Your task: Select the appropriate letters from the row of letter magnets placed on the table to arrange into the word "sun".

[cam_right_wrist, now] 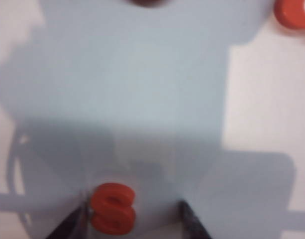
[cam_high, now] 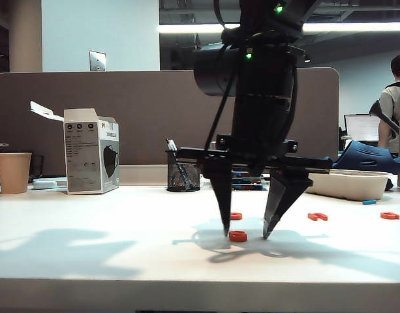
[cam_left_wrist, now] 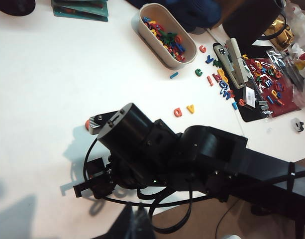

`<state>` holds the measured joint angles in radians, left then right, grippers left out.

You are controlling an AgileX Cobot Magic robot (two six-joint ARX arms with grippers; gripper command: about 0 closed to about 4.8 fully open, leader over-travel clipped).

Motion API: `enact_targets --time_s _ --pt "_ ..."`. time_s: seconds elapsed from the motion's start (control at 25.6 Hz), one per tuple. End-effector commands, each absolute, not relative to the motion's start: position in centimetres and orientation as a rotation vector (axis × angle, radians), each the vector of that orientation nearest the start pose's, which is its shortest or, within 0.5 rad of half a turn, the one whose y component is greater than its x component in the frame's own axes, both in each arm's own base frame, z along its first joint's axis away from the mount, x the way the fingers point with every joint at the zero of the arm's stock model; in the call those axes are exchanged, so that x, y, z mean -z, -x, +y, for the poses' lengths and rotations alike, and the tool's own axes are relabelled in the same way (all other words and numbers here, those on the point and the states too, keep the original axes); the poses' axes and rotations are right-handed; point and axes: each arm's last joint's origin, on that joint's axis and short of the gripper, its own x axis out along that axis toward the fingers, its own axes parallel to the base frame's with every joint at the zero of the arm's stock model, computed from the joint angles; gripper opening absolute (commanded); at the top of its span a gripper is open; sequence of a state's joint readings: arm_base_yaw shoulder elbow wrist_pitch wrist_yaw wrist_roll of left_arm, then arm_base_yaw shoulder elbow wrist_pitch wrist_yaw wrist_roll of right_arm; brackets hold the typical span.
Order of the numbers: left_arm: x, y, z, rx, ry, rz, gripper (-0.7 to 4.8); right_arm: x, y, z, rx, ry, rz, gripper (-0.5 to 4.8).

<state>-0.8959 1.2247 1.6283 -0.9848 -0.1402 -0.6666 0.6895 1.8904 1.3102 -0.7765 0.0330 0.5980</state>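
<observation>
On the white table (cam_high: 89, 254) my right gripper (cam_high: 246, 231) points down, open, with its fingertips almost on the surface. An orange-red S (cam_right_wrist: 112, 208) lies flat between them; in the exterior view the same S (cam_high: 238, 236) rests on the table. It sits close against one finger (cam_right_wrist: 72, 224) with a gap to the other. More orange-red letters of the row lie behind (cam_high: 235, 216) and to the right (cam_high: 317, 216), (cam_high: 389, 215). My left gripper (cam_left_wrist: 137, 221) hovers high over the right arm, its fingers together and empty.
A paper cup (cam_high: 13, 172), a white box (cam_high: 91, 160) and a mesh pen holder (cam_high: 183, 171) stand along the brown partition. A white tray (cam_high: 350, 184) of mixed letters and a tiny blue piece (cam_high: 369, 202) sit at the right. Loose coloured letters (cam_left_wrist: 191, 108) lie beside a red mat (cam_left_wrist: 271, 94).
</observation>
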Motion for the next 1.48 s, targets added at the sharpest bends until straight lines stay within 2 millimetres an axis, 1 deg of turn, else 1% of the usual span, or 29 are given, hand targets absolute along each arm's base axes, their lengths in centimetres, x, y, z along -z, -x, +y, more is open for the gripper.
enact_targets --time_s 0.04,0.23,0.31,0.43,0.51,0.55,0.66,0.82,0.9,1.13,1.25,1.48 --pt "-45.2 -13.6 -16.3 0.528 0.328 0.719 -0.05 -18.0 -27.9 23.0 -0.184 -0.02 1.395 2.33" --pt "-45.2 -13.6 -16.3 0.528 0.328 0.719 -0.05 -19.3 -28.4 23.6 -0.238 -0.038 1.368 2.35" --pt "-45.2 -13.6 -16.3 0.528 0.328 0.719 -0.05 -20.8 -28.8 23.9 -0.261 -0.029 1.349 2.35" --pt "-45.2 -13.6 -16.3 0.528 0.328 0.719 -0.05 -22.1 -29.1 24.0 -0.28 0.023 1.327 2.35" --pt "-45.2 -13.6 -16.3 0.528 0.328 0.719 -0.05 -23.0 -29.6 23.9 -0.262 0.076 1.277 2.34" --pt "-45.2 -13.6 -16.3 0.528 0.328 0.719 -0.05 -23.8 -30.1 23.7 -0.216 0.132 1.21 2.34" --pt "-45.2 -13.6 -16.3 0.528 0.328 0.719 -0.05 -24.4 -31.0 23.2 -0.156 0.144 1.148 2.33" --pt "-45.2 -13.6 -16.3 0.528 0.328 0.719 -0.05 -23.9 -32.1 22.0 -0.129 0.073 1.183 2.32" --pt "-45.2 -13.6 -16.3 0.528 0.329 0.718 -0.05 -22.3 -33.2 21.3 -0.086 0.057 1.227 2.32" --pt "-45.2 -13.6 -16.3 0.528 0.329 0.718 -0.05 -19.9 -34.3 21.0 -0.045 0.054 1.27 2.32" --pt "-45.2 -13.6 -16.3 0.528 0.329 0.718 -0.05 -19.0 -35.0 20.5 -0.023 0.046 1.286 2.32" --pt "-45.2 -13.6 -16.3 0.528 0.329 0.718 -0.05 -18.1 -35.7 19.8 -0.013 -0.003 1.312 2.32"
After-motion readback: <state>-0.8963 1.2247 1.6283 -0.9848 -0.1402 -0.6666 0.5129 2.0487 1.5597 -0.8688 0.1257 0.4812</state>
